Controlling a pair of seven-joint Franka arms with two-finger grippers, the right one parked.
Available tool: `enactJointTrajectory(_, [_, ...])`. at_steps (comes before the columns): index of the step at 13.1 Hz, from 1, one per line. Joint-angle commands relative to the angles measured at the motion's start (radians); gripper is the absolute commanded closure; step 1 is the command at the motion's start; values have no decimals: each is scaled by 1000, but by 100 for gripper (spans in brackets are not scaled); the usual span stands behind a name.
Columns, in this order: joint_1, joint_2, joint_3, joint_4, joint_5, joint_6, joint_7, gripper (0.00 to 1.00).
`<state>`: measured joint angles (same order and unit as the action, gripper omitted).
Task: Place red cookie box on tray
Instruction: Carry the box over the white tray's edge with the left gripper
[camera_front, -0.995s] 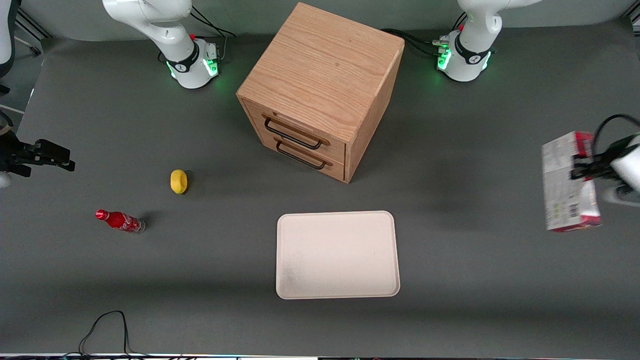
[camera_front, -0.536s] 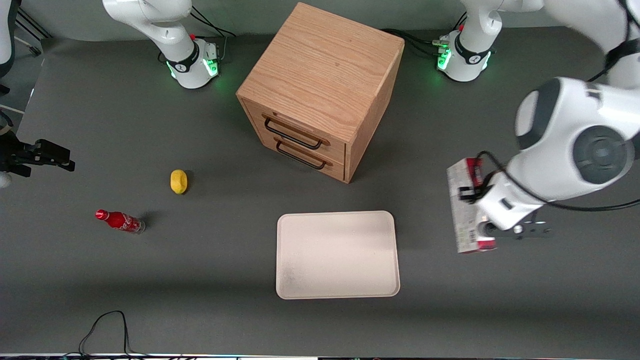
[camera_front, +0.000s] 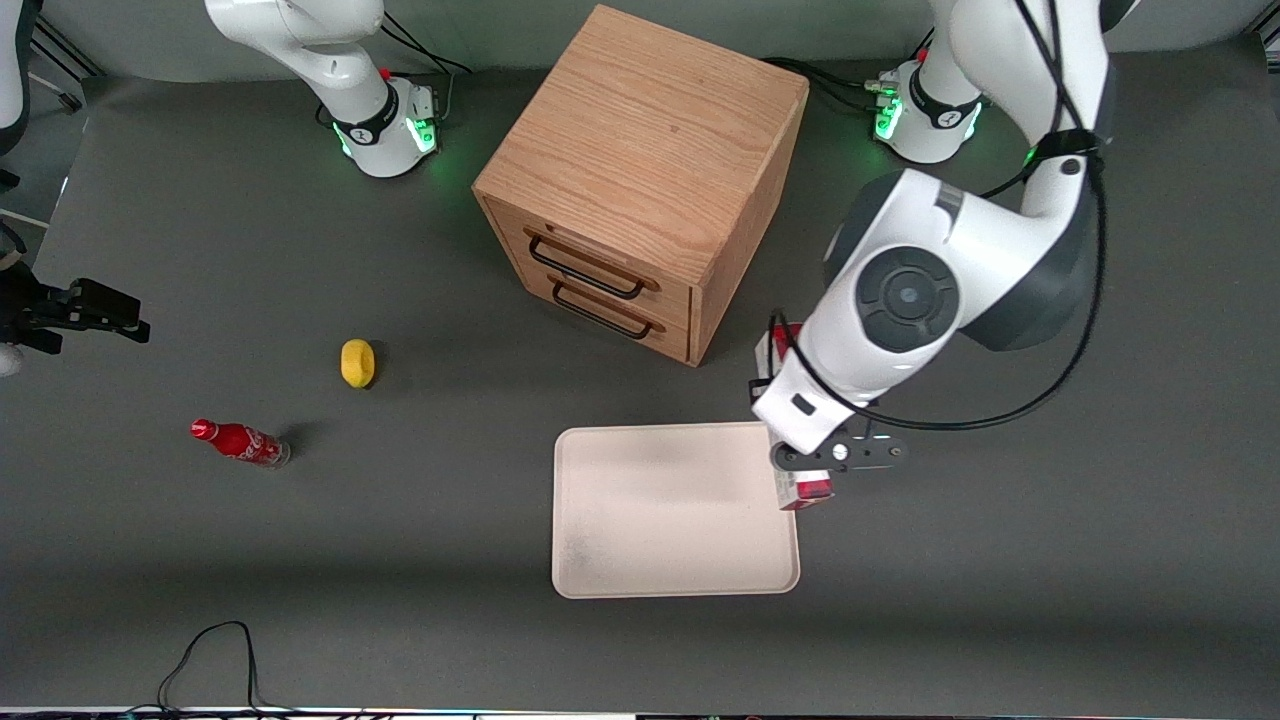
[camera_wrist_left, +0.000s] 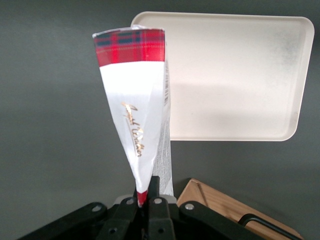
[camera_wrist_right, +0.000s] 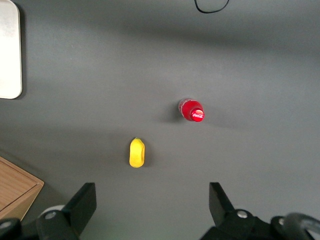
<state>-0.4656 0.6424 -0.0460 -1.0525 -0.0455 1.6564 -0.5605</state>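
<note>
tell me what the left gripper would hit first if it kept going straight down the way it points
Probably the tray: the gripper, shut on the red cookie box, hangs over the tray's rim, so the box's lower end would likely touch there first, though depth is unclear.

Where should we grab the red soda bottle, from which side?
Red soda bottle stands upright and round: probably grip its body below the cap, coming in level from the side, fingers across the width. Gripper is occupied, shut on the red cookie box above the tray rim.
</note>
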Motion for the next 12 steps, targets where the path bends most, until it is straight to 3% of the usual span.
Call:
enactJointTrajectory(1, [-11, 80, 21, 63, -5, 43, -13, 100])
enactJointTrajectory(7, [-4, 149, 26, -52, 1, 221, 54, 100])
enactJointTrajectory(12, [5, 229, 31, -50, 24, 304, 77, 100])
